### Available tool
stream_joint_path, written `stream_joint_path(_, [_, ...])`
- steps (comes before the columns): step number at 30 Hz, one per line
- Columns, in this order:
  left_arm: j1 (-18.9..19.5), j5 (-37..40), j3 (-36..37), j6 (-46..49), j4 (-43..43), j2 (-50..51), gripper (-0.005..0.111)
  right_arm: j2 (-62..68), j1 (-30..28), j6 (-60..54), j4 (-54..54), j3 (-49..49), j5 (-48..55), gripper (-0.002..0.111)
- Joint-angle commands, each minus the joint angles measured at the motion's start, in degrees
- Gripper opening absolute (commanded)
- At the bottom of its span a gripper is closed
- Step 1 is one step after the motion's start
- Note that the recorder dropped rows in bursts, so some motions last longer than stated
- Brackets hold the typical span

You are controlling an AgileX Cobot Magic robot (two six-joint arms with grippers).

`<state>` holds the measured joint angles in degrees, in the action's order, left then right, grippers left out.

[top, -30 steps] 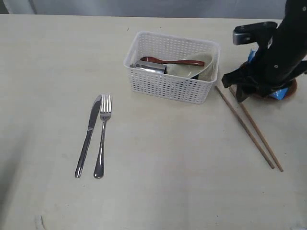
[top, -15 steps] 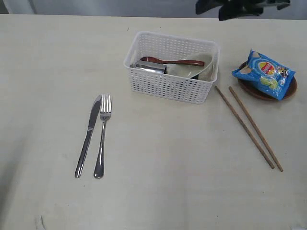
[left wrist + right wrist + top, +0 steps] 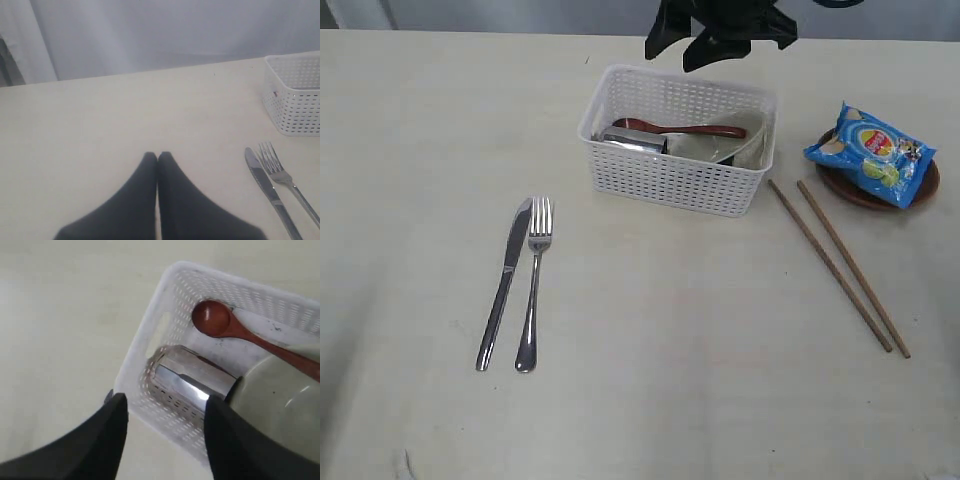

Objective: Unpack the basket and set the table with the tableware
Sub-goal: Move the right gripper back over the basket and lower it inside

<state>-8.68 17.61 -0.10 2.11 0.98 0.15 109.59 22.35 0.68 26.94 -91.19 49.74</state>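
Note:
The white basket [image 3: 665, 186] stands at the table's [image 3: 670, 360] back middle. In it lie a reddish wooden spoon [image 3: 682, 129], a steel cup [image 3: 634, 140] on its side and a white bowl [image 3: 748, 146]. My right gripper [image 3: 685, 50] hovers above the basket's back edge. It is open with nothing between its fingers [image 3: 166, 407], over the cup [image 3: 192, 378], spoon [image 3: 215, 320] and bowl [image 3: 280, 405]. Knife [image 3: 505, 283] and fork [image 3: 533, 285] lie side by side at the left. Two chopsticks [image 3: 840, 262] lie right of the basket. My left gripper [image 3: 157, 156] is shut and empty, near knife [image 3: 265, 185] and fork [image 3: 280, 175].
A blue snack bag [image 3: 870, 150] lies on the dark brown plate [image 3: 923, 190] at the right, beside the chopsticks. The basket's corner [image 3: 295, 105] shows in the left wrist view. A pale curtain hangs behind the table's far edge.
My right arm has lifted away from the plate, leaving the blue bag there, and swung left to above the basket. Its jaws have narrowed slightly.

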Motion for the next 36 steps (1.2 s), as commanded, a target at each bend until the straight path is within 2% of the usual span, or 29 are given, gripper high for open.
stream_joint_path(1, [0.1,-0.5,0.1,-0.2,-0.2,-0.2,0.000,3.3,0.0,2.6,-0.6,-4.5,3.6,0.046])
stream_joint_path(12, [0.1,-0.5,0.1,-0.2,0.0,-0.2,0.000,5.3,0.0,13.9,-17.2,-12.0,11.3,0.046])
stream_joint_path(33, [0.1,-0.5,0.1,-0.2,0.2,-0.2,0.000,14.0,2.4,14.4,-11.6,-12.0,10.7,0.046])
stream_joint_path(36, [0.1,-0.5,0.1,-0.2,0.2,-0.2,0.000,14.7,2.4,14.4,-11.4,-12.0,10.7,0.055])
